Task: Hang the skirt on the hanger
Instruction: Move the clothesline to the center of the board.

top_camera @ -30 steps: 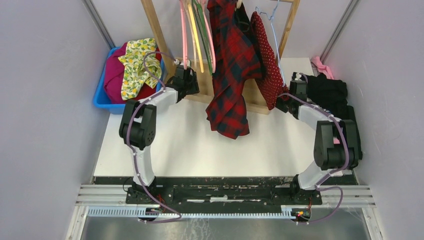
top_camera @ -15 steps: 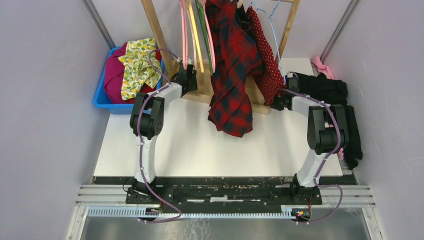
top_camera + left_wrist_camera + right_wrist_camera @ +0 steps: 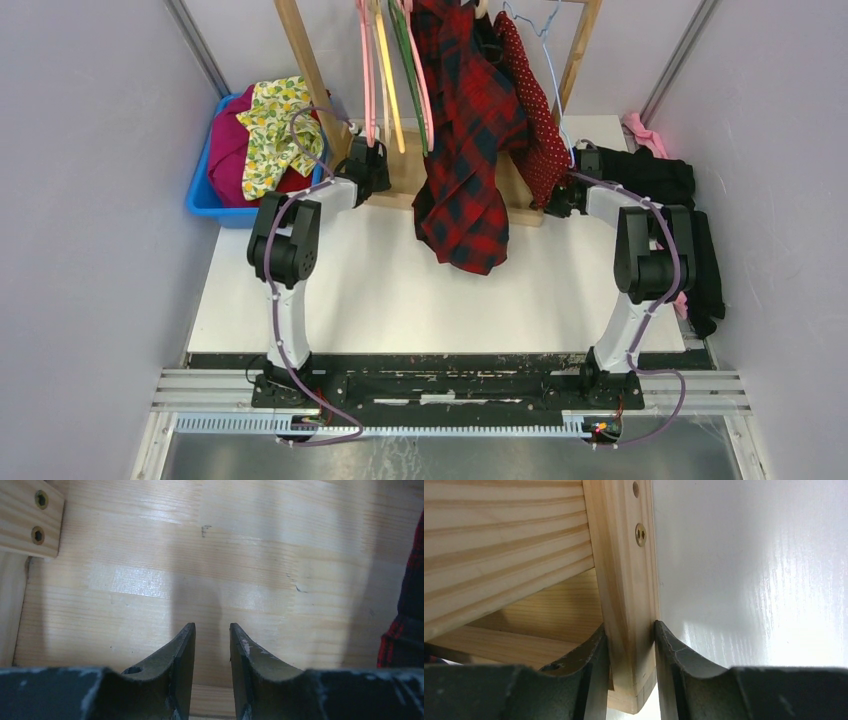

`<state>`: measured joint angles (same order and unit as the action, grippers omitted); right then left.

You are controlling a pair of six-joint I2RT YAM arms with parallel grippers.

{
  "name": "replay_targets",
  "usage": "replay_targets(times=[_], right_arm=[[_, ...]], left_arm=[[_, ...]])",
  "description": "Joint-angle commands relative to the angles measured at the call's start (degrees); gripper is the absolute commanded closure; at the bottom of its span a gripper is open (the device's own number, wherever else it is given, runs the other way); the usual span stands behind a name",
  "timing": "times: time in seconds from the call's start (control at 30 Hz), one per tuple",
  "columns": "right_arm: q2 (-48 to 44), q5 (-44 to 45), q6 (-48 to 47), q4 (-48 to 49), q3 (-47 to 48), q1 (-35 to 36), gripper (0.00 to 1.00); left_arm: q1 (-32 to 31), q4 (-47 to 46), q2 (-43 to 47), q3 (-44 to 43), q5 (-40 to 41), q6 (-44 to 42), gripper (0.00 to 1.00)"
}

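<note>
The right gripper point(image 3: 630, 626) was clamped on the wooden rack point(image 3: 310, 70). In the wrist view its two fingers pressed against opposite faces of a narrow upright board, the left finger point(image 3: 596, 650) and the right one both touching the wood. From above, that gripper sat at the rack's right foot, at about 3 o'clock from the lower hem of the skirt point(image 3: 530, 130).

The left gripper point(image 3: 212, 627) faced a broad flat board of the rack with its fingers a narrow gap apart. Only wood grain and the fingers' shadow showed in the gap near the tips. A pale strip of wood lay low in the gap, and whether the fingers pinched it could not be told. In the top view this gripper stood at the rack's left foot, at 9 o'clock from the red-and-black plaid garment point(image 3: 465, 130).

The skirt hung from the rack at about 1 o'clock from the middle of the table point(image 3: 380, 290), just right of the plaid garment. The thin hanger point(image 3: 547, 65) ran down along its 3 o'clock edge. Their tops were cut off by the frame, so whether the skirt sat on the hanger could not be told.
</note>
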<state>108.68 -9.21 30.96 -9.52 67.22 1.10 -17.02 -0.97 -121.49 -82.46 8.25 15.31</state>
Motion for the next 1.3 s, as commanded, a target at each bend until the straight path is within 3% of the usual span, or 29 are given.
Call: replay_targets(times=[0.0, 0.5, 0.63, 0.77, 0.9, 1.27], right_arm=[[3.4, 1.3, 2.8, 3.9, 2.2, -2.8, 0.8], [7.5, -4.2, 6.6, 6.9, 6.6, -11.0, 0.79], [6.0, -6.5, 7.3, 6.9, 6.1, -11.5, 0.71], [-1.4, -6.8, 7.4, 7.2, 1.1, -12.5, 0.54], [-11.5, -5.8, 6.8, 5.4, -4.6, -13.6, 0.44], [-40.1, -2.8, -0.1, -12.4, -10.4, -14.4, 0.38]], left_arm=[[-1.1, 5.4, 1.2, 6.1, -2.9, 0.4, 0.62], [-8.7, 1.6, 6.8, 15.0, -6.6, 3.6, 0.62], [-8.7, 0.2, 9.4, 16.9, -6.8, 4.9, 0.56], [-7.7, 1.8, 12.1, 15.2, -8.9, 5.2, 0.51], [-6.9, 3.6, 15.7, 14.2, -9.0, 5.6, 0.5], [-6.0, 5.6, 25.5, 18.1, -6.6, 7.0, 0.49]])
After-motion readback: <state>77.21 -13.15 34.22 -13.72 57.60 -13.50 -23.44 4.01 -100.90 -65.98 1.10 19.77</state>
